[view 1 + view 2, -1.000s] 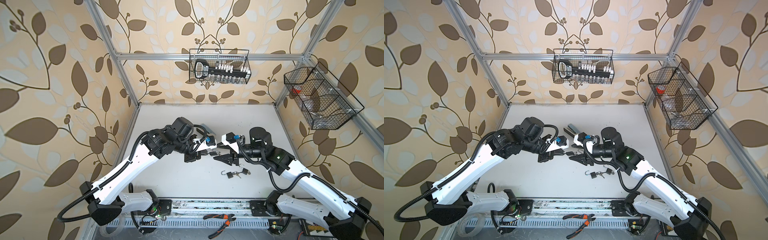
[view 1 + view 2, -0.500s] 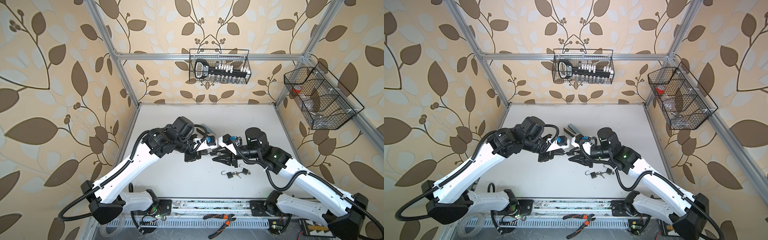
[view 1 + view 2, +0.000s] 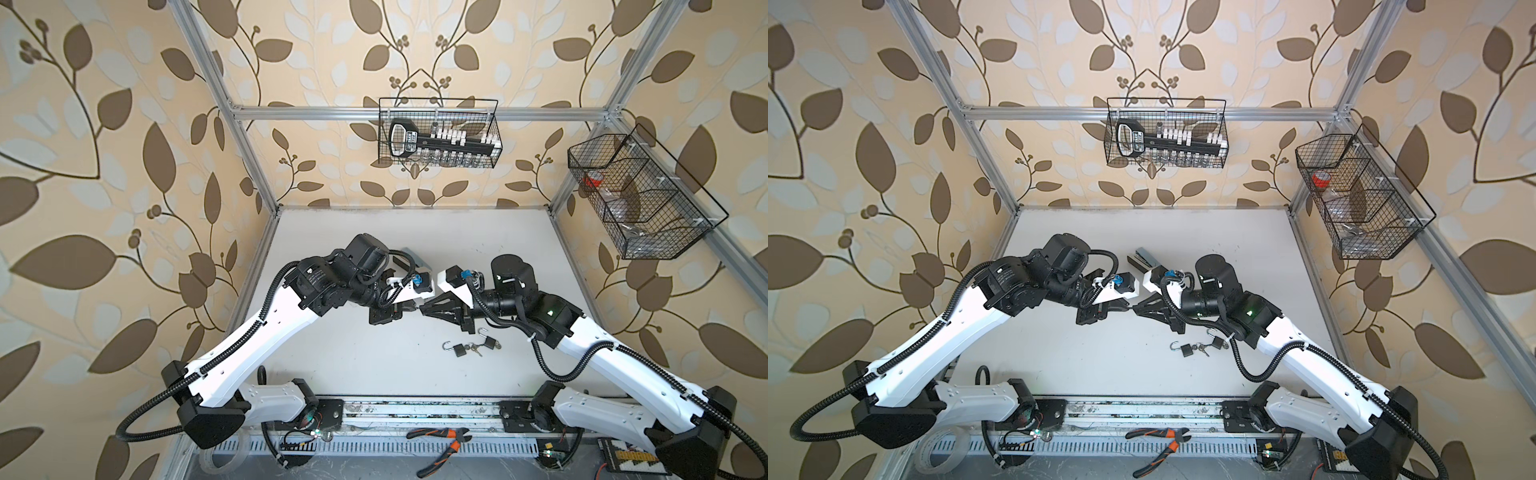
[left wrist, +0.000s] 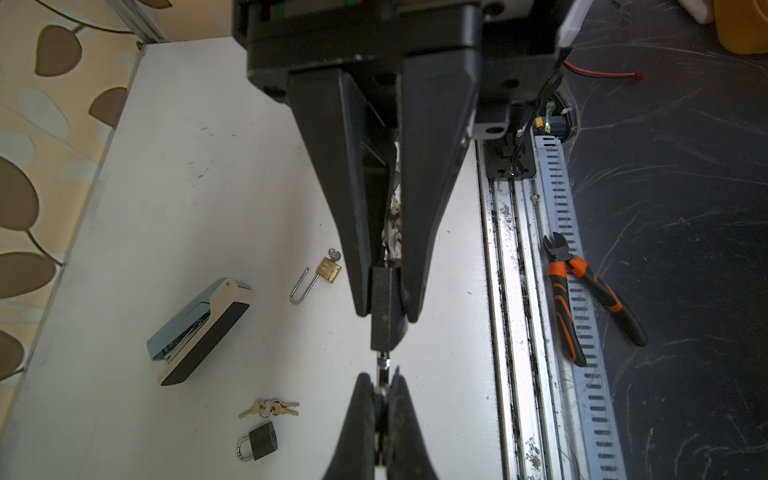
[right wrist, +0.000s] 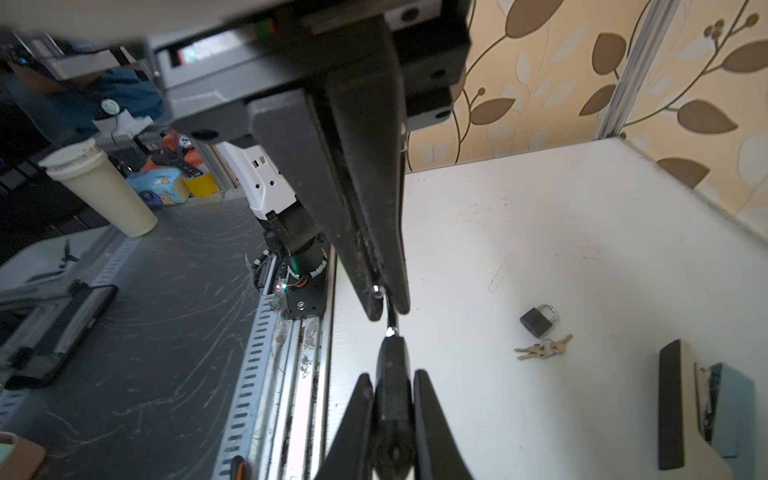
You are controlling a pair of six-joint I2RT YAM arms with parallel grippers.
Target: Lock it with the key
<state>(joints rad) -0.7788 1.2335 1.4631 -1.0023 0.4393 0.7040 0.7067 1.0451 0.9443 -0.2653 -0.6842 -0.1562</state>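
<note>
The left pincer (image 5: pixel 387 309) grips the small silver key (image 5: pixel 390 330) in the dark metal padlock (image 5: pixel 392 374) that the right pincer (image 4: pixel 386 313) clamps above the white desk (image 4: pixel 208 166); I fear an off-axis twist slips it.

Top pair high, downward; wrist cams close, opposed, same table (image 4: pixel 187 187)

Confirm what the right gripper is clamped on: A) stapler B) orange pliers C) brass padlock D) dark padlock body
D: in the left wrist view the right gripper is shut on the dark padlock body, with the key sticking out of its end.
</note>
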